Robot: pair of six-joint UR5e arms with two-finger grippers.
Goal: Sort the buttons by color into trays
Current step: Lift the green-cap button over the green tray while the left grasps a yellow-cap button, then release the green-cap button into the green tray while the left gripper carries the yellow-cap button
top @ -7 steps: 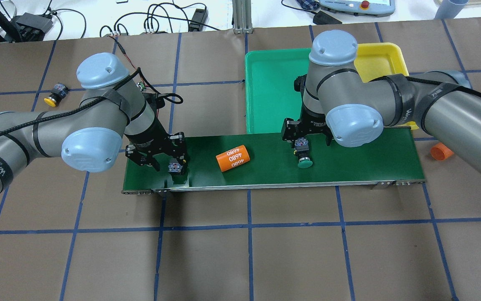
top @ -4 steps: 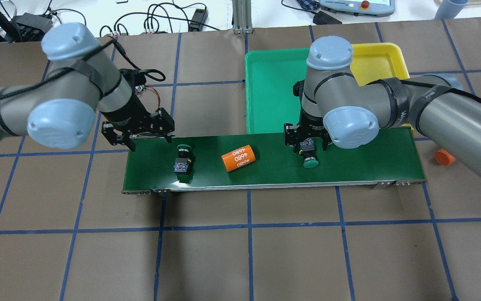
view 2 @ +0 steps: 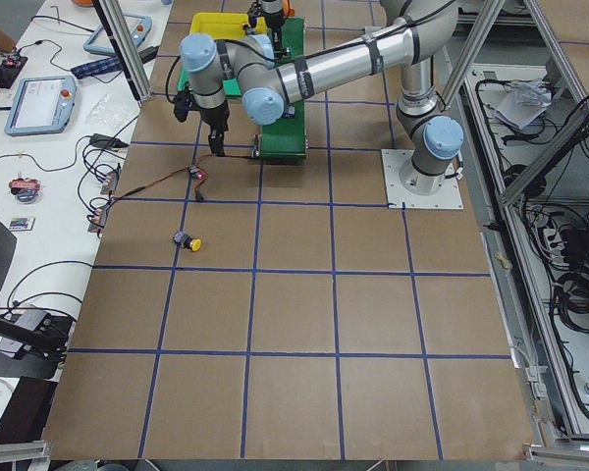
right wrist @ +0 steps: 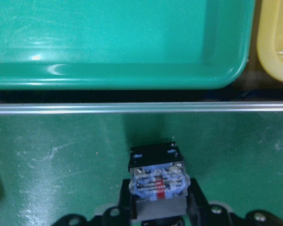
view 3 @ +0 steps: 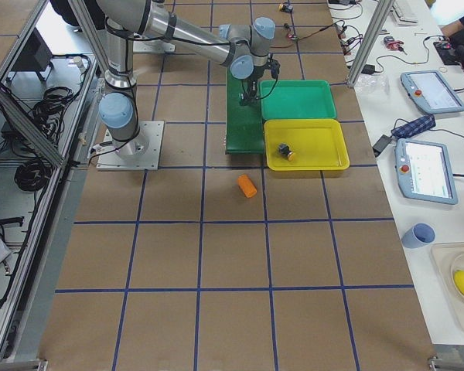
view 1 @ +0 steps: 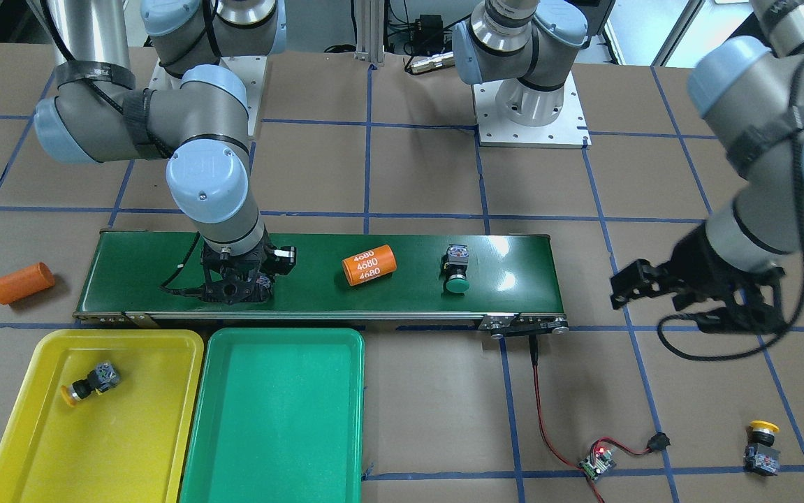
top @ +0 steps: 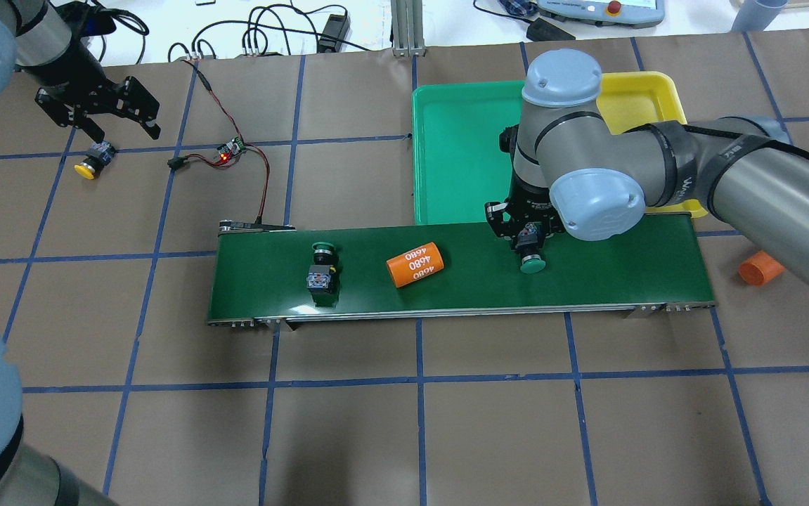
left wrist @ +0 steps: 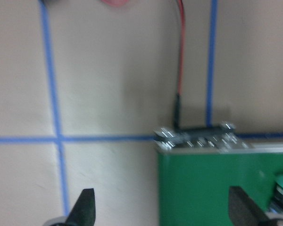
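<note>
- Overhead exterior view, centre right: green round-capped plastic push-button point(top: 532, 264) lying on its side on the long dark-green conveyor belt point(top: 622, 270), cap toward the bottom of the frame. The right gripper point(top: 525, 233) is down over its black-grey contact block point(right wrist: 157, 181). In the right wrist view the fingers point(right wrist: 194, 203) sit against both flanks of the block, so it reads as clamped. The flat-sided block probably offers surer purchase than the domed cap.
- Second green push-button point(top: 321, 270), left part of the belt, cap toward the top of the frame. Nothing touches it; it likely awaits a later pick.
- Yellow round-capped push-button point(view 1: 91, 383), lower left of the front-facing view, lying inside the yellow shallow rectangular plastic tray point(view 1: 122, 433). It counts as sorted.
- Second yellow push-button point(top: 91, 160), upper left of the overhead view, on the brown papered table point(top: 404, 436), well apart from belt and trays.
- The left gripper point(top: 123, 132) hangs just beside that yellow button, up and to the right of it in the frame. Its jaws are spread and carry nothing, apparently ready to straddle the button.
- Green shallow rectangular plastic tray point(view 1: 276, 419), just beside the yellow tray along the belt's edge, with no button in it yet. Its closeness to the belt keeps the carry short.
- Orange cylinder marked 4680 point(top: 415, 264), mid-belt between the two green buttons. It is not for sorting.
- Plain orange cylinder point(top: 755, 268), off the belt's right end.
- Small circuit board on a red wire point(top: 228, 150), above and left of the belt.
</note>
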